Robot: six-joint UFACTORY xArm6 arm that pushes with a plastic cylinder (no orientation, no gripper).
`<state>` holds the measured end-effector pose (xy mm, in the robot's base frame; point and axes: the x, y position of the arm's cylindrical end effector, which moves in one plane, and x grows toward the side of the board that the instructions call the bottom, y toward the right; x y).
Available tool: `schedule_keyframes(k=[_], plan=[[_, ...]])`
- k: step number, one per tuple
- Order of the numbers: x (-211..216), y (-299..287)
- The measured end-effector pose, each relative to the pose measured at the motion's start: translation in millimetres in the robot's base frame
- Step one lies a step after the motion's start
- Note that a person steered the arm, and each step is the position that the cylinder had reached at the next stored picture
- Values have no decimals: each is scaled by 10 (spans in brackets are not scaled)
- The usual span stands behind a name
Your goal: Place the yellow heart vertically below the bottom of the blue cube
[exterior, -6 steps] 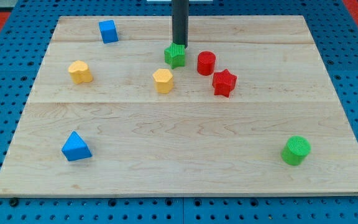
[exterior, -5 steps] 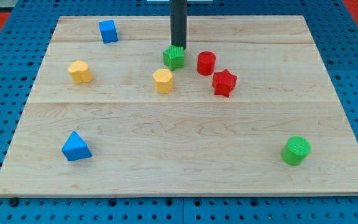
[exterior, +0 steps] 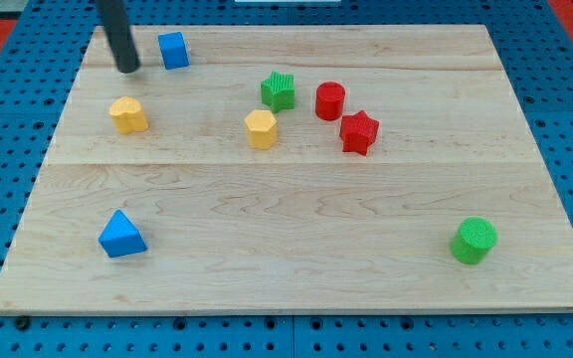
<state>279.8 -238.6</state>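
The blue cube (exterior: 173, 50) sits near the board's top left. The yellow heart (exterior: 127, 114) lies below it and a little to the left. My tip (exterior: 127, 70) is just left of the blue cube and directly above the yellow heart, with a small gap to each. It touches no block.
A yellow hexagon block (exterior: 261, 128) lies at mid board, with a green star (exterior: 279, 90), a red cylinder (exterior: 330, 100) and a red star (exterior: 359, 132) close by. A blue triangle (exterior: 122, 235) is at bottom left and a green cylinder (exterior: 475, 240) at bottom right.
My tip has left the green star and swept far to the view's left, to beside the blue cube. The green star had shifted slightly left. The other blocks have not moved.
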Motion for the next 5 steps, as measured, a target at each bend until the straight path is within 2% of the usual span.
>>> schedule_keyframes(k=[1, 2, 3, 5], plan=[[205, -524], [495, -485], [817, -342], [947, 223]])
